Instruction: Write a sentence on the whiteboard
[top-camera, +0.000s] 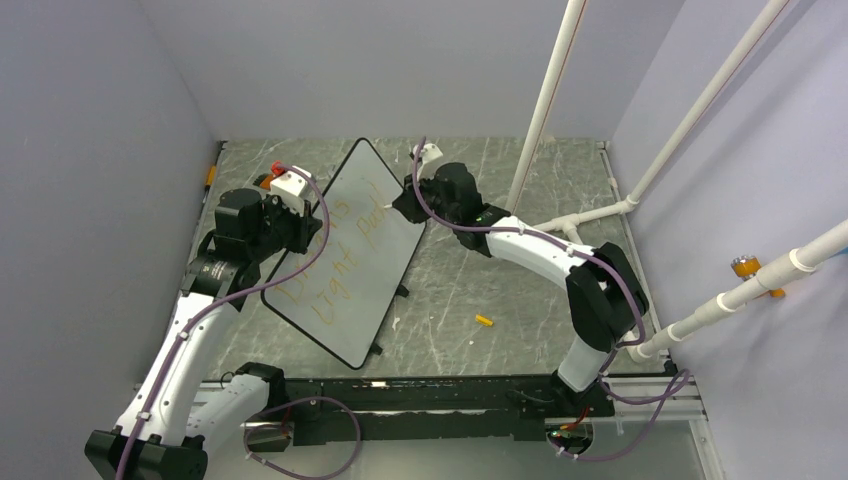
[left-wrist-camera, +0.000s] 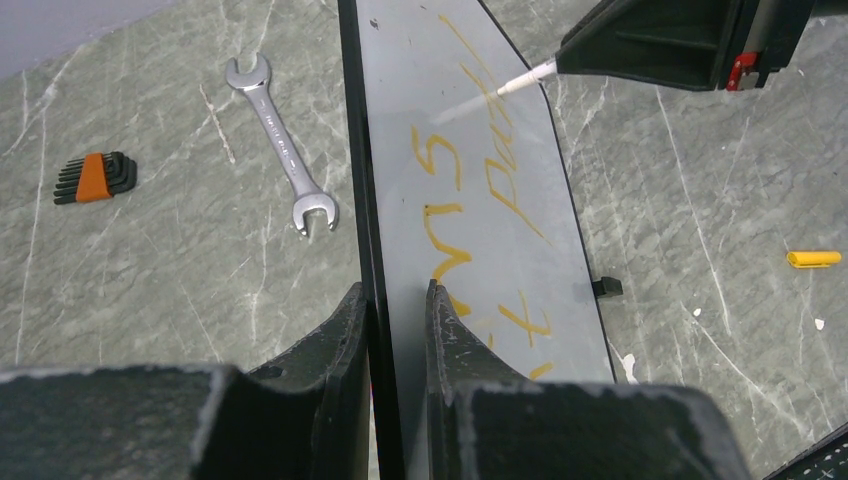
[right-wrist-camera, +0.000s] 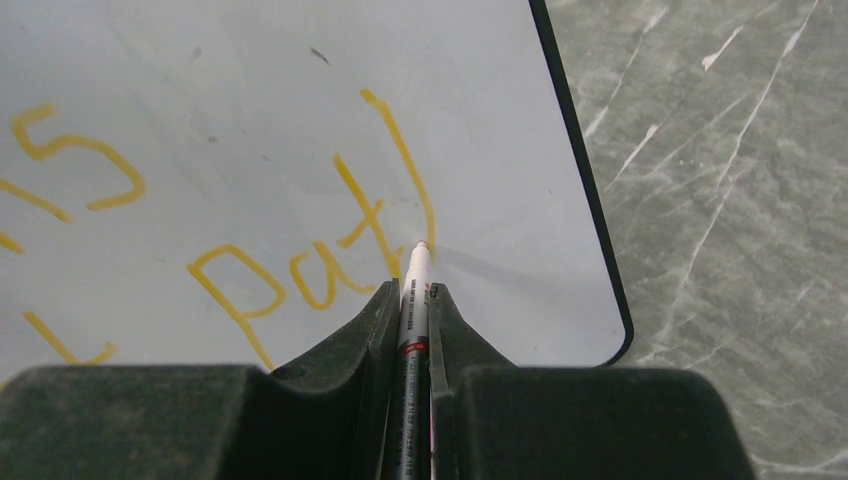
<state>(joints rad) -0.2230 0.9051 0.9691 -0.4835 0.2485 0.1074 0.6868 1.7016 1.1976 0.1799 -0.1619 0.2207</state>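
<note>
The whiteboard (top-camera: 375, 280) stands tilted mid-table, its edge clamped in the left gripper (left-wrist-camera: 395, 290). The right gripper (right-wrist-camera: 412, 288) grasps a marker (right-wrist-camera: 414, 320), its tip apparently touching the sentence (right-wrist-camera: 366, 220) at the unfinished "h" of "paths". Next move: complete "h" and add "s" with the tip in contact. The left wrist view shows a wrench (left-wrist-camera: 283, 150) and a hex key set (left-wrist-camera: 95, 177) that the right wrist view lacks.
</note>
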